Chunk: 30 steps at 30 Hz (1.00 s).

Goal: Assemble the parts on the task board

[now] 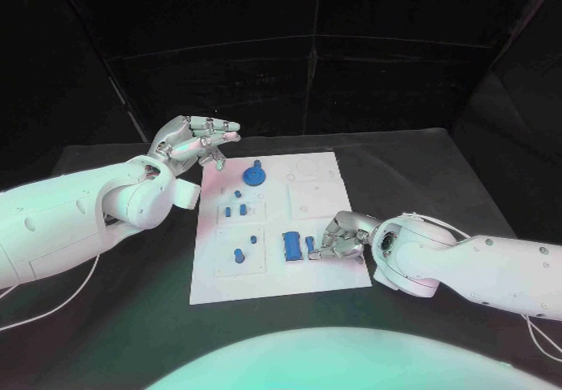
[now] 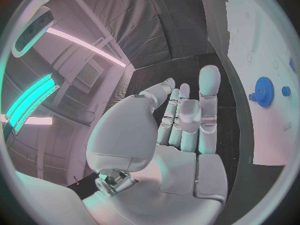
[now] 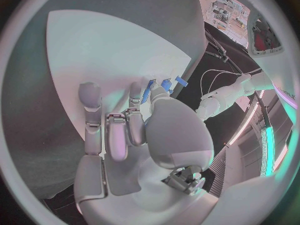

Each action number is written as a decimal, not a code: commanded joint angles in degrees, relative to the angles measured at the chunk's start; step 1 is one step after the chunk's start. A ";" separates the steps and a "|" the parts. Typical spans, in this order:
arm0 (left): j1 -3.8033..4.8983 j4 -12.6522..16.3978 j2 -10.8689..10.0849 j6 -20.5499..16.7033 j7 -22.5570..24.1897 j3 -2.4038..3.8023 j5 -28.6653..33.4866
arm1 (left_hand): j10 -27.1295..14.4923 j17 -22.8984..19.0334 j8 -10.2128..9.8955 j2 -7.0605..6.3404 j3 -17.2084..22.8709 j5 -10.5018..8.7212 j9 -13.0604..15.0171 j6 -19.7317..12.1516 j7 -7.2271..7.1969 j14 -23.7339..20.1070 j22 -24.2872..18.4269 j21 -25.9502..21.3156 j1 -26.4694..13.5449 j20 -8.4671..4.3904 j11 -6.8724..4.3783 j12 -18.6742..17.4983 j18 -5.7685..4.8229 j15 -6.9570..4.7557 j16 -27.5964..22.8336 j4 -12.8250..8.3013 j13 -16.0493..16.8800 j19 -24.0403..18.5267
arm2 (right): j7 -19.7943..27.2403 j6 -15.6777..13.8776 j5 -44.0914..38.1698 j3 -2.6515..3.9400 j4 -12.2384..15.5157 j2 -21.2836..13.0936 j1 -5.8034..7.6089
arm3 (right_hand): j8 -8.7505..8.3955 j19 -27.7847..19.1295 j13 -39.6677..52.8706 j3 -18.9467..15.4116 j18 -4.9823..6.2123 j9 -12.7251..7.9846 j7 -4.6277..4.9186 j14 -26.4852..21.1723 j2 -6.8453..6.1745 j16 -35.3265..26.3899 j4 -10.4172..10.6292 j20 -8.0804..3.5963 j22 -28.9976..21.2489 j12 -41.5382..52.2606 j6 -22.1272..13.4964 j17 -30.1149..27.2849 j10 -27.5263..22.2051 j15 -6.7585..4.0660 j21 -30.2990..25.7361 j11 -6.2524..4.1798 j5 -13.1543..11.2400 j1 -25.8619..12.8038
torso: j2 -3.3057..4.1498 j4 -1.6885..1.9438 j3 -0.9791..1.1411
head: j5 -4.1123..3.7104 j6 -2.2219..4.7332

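The white task board (image 1: 322, 191) lies in the middle of the black table. A blue gear (image 1: 254, 175) stands near its far left, with small blue pegs (image 1: 238, 210) in the sections below it. My left hand (image 1: 193, 142) is raised off the board's far left corner, fingers apart and holding nothing; in the left wrist view the left hand (image 2: 181, 130) is beside the gear (image 2: 264, 91). My right hand (image 1: 339, 237) hovers over the board's near right part, close to a small blue part (image 1: 313, 246) beside a larger blue block (image 1: 291, 245). The right wrist view shows the small blue part (image 3: 147, 93) near the right hand's fingertips (image 3: 134, 91).
The board's far right sections (image 1: 314, 171) carry only outlined recesses. Black table (image 1: 398, 162) surrounds the board on all sides, and dark curtains stand behind it. Thin white cables (image 1: 47, 313) trail from my arms over the table's near edges.
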 commanded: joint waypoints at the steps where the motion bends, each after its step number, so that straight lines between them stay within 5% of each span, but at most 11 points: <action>1: 0.07 0.04 -0.05 0.69 0.14 0.02 0.09 | -0.37 -0.02 0.33 0.19 0.26 0.16 0.01 -0.37 -0.15 -0.12 -0.10 -0.19 0.03 0.23 -0.18 0.37 0.42 0.23 0.34 0.02 0.08 -0.30 | 0.17 0.58 0.08 -0.03 0.44 -0.30 0.04 | 0.25 0.09 6.64 -0.53 -0.05 0.03 -0.11 5.32 -0.06 -0.06 -0.23 0.00 -0.14 0.07 -0.30 12.00 0.91 0.05 0.00 -0.13 0.25 0.73 | -0.01 -0.11 0.07 | -0.02 -0.04; 6: 0.07 -0.09 0.02 0.74 0.20 0.02 0.09 | -0.37 -0.02 0.33 0.19 0.26 0.16 0.01 -0.37 -0.15 -0.12 -0.10 -0.19 0.03 0.23 -0.18 0.37 0.42 0.23 0.34 0.02 0.08 -0.30 | 5.25 -0.65 3.78 -0.02 0.99 -1.12 0.07 | -0.88 -0.73 5.80 -2.23 0.15 -0.49 0.70 5.09 -0.75 -0.62 -0.04 0.21 -1.95 -1.01 -2.10 11.01 0.25 0.45 -1.09 0.49 0.33 0.40 | -0.15 -0.01 0.04 | -0.19 -0.03; 9: 0.06 -0.22 0.20 0.79 0.32 0.02 0.09 | -0.58 -0.19 0.39 0.23 0.34 0.29 0.00 -0.54 -0.09 -0.18 -0.25 -0.40 -0.03 0.29 -0.12 0.52 0.45 0.30 0.31 0.04 0.09 -0.37 | 10.44 -0.62 8.46 0.00 0.87 -1.55 0.11 | -2.10 -3.30 2.69 -3.15 0.95 -1.02 1.71 4.27 -0.56 -2.60 -0.16 0.80 -7.72 -4.97 -4.19 7.70 -2.20 1.19 -4.62 1.37 0.02 0.90 | -0.25 0.02 -0.01 | -0.32 0.19; 12: 0.04 -0.47 0.44 0.90 0.59 0.00 0.10 | -0.62 -0.62 0.44 0.11 0.21 0.26 0.01 -0.58 -0.05 -0.37 -0.78 -1.04 -0.28 0.33 -0.07 0.62 0.55 0.35 0.13 0.15 0.10 -0.63 | 19.02 -1.72 16.89 0.02 -0.42 -1.97 0.48 | -3.39 -6.66 -3.37 -4.14 1.90 -1.62 2.90 2.30 0.35 -7.53 -0.71 1.77 -14.72 -12.70 -6.39 0.51 -7.08 2.05 -9.83 2.38 -0.02 2.28 | -0.50 0.15 -0.02 | -0.63 0.84; 17: 0.00 -1.11 0.73 0.77 1.05 -0.02 0.66 | -0.89 -4.26 0.60 -0.22 -0.40 0.23 0.01 -0.85 -0.01 -2.13 -3.19 -4.08 -1.17 0.50 -0.01 0.97 1.04 0.52 -1.71 0.66 0.13 -2.16 | 29.32 -4.94 26.14 0.04 -3.75 -2.04 1.84 | -5.66 -6.97 -8.66 -3.78 2.06 -2.90 3.84 0.93 2.58 -12.58 -2.92 2.45 -16.27 -18.99 -8.20 -5.58 -10.78 2.73 -12.40 3.22 2.02 6.17 | -1.25 0.41 -0.31 | -0.91 1.75; 20: -0.05 -1.83 1.08 0.12 1.04 -0.03 1.58 | -1.17 -13.38 0.90 -0.34 -0.87 0.19 0.04 -1.06 0.05 -6.79 -4.48 -6.26 -1.25 0.70 0.11 1.45 1.18 0.63 -7.07 0.79 0.16 -4.30 | 34.20 -5.23 33.02 0.05 -6.85 -1.25 2.77 | -7.70 -9.13 -19.54 -3.83 1.93 -4.27 4.65 -3.55 3.40 -23.63 -4.03 3.29 -18.20 -32.64 -8.63 -17.94 -19.78 3.60 -15.94 4.13 2.16 8.11 | -1.98 0.57 -0.65 | -0.86 2.30; 23: -0.16 -2.77 1.57 -0.61 1.01 -0.05 2.30 | -1.09 -20.50 1.42 -0.17 -1.17 -0.06 0.10 -0.86 0.00 -10.52 -5.85 -8.60 -0.89 0.82 0.05 2.05 1.25 0.67 -12.58 0.74 0.21 -6.64 | 38.05 -4.27 39.31 0.06 -11.12 0.64 3.93 | -10.65 -13.43 -25.49 -4.77 1.36 -6.22 6.71 -12.95 3.26 -40.77 -4.13 4.91 -20.81 -40.45 -11.27 -34.75 -27.32 5.74 -20.99 6.13 2.28 8.36 | -2.68 0.53 -0.80 | -0.76 3.12; 26: -0.39 -4.26 2.50 -1.18 0.90 -0.06 3.36 | -0.98 -23.51 2.06 0.14 -1.32 -0.10 0.12 -0.48 -0.13 -13.99 -8.23 -12.47 -0.37 1.12 0.11 2.37 1.16 0.85 -18.71 0.66 0.06 -10.52 | 41.55 -3.19 45.67 0.10 -16.27 3.34 4.77 | -11.86 -16.94 -30.09 -5.69 1.20 -7.71 7.89 -17.07 3.50 -47.71 -4.46 6.67 -23.71 -44.71 -11.60 -38.51 -31.27 7.42 -26.32 7.89 2.20 8.95 | -3.58 0.62 -1.00 | -0.89 3.97; 30: -0.60 -6.36 3.86 -2.13 0.20 -0.14 4.03 | -1.37 -28.54 2.66 0.35 -0.85 -0.27 0.10 0.14 0.15 -18.20 -12.10 -18.39 -0.18 1.98 0.59 0.83 1.02 2.20 -29.45 0.82 -1.12 -16.35 | 45.29 -2.30 50.77 0.31 -23.02 7.21 5.35 | -13.92 -20.59 -38.66 -6.35 1.37 -10.03 8.59 -21.45 4.62 -55.35 -4.80 8.63 -27.26 -51.31 -11.16 -42.11 -33.32 9.18 -32.78 9.00 2.43 9.67 | -4.59 0.72 -1.30 | -0.99 5.22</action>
